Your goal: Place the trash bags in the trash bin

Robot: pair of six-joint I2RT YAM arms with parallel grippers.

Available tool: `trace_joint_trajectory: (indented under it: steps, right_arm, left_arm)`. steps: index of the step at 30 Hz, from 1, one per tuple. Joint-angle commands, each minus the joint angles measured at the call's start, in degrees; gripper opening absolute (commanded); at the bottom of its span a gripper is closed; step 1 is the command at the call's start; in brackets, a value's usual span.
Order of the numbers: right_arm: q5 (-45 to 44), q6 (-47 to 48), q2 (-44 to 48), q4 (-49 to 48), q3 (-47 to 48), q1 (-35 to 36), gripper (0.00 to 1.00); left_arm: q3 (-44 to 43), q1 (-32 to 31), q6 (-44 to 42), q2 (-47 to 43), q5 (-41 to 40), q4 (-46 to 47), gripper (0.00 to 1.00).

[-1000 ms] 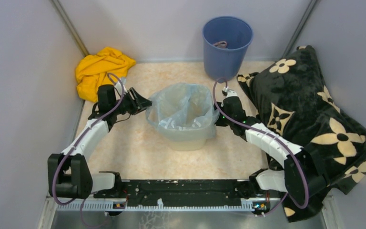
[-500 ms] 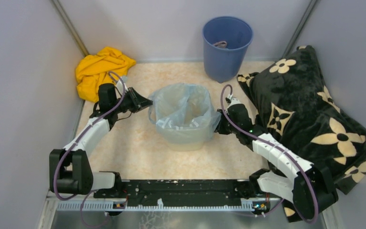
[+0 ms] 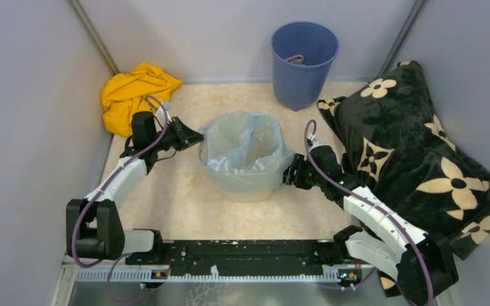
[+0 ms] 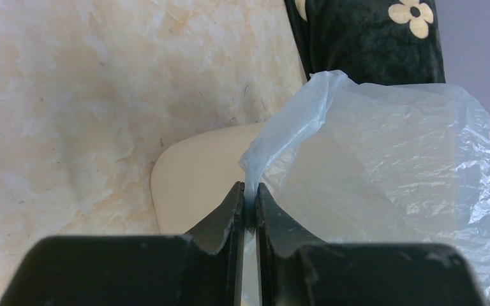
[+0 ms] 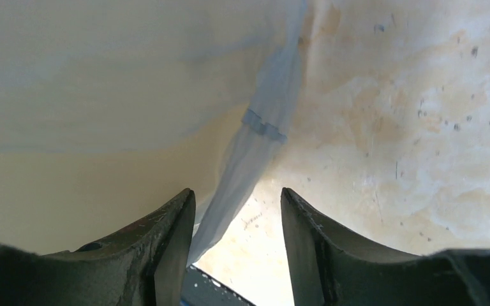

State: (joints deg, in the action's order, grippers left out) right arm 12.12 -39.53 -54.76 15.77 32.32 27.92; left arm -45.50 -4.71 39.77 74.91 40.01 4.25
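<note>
The cream trash bin [image 3: 250,186] stands mid-floor with the pale-blue trash bag [image 3: 245,148] draped inside and over its rim. My left gripper [image 3: 196,136] is at the bin's left rim, shut on a pinch of the bag's edge [image 4: 274,137]; the bin's side [image 4: 198,166] shows behind it. My right gripper [image 3: 288,176] is low at the bin's right side, open, its jaws apart. A hanging strip of the bag [image 5: 255,153] runs down between the right fingers, close to the left one, not clamped. The bin wall [image 5: 70,185] fills the left of that view.
A round blue bucket [image 3: 304,62] stands at the back. A yellow cloth [image 3: 134,92] lies back left. A black flowered blanket [image 3: 415,153] is heaped along the right, close to my right arm. Grey walls close in on both sides.
My right gripper has moved toward me along the bin's right side, at the same height. The left gripper has stayed at the left rim holding the bag.
</note>
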Motion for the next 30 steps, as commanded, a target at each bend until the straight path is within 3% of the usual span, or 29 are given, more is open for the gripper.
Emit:
trace_joint_trajectory:
  steps: [1, 8, 11, 21, 30]
  right_arm:
    - [3.0, -2.8, 1.1, -0.2, -2.1, -0.1, 0.53]
    - [5.0, -8.2, 0.1, -6.5, -4.8, -0.1, 0.52]
    - [4.9, -10.0, -1.5, -10.4, -5.6, -0.1, 0.47]
    - [6.3, -13.3, -8.0, -19.1, -6.6, -0.1, 0.0]
    - [1.8, -9.4, -7.9, -14.0, -4.3, -0.1, 0.0]
  left_arm:
    - [-0.5, 0.2, -1.1, 0.5, 0.6, 0.7, 0.15]
    - [0.1, 0.2, -1.0, 0.7, 0.6, 1.4, 0.14]
    - [0.5, 0.2, -0.7, 0.8, 0.7, 2.0, 0.13]
    - [3.5, 0.2, 0.8, 1.0, 0.7, 5.4, 0.1]
    - [9.5, 0.2, 2.3, 3.3, 0.4, 10.3, 0.07]
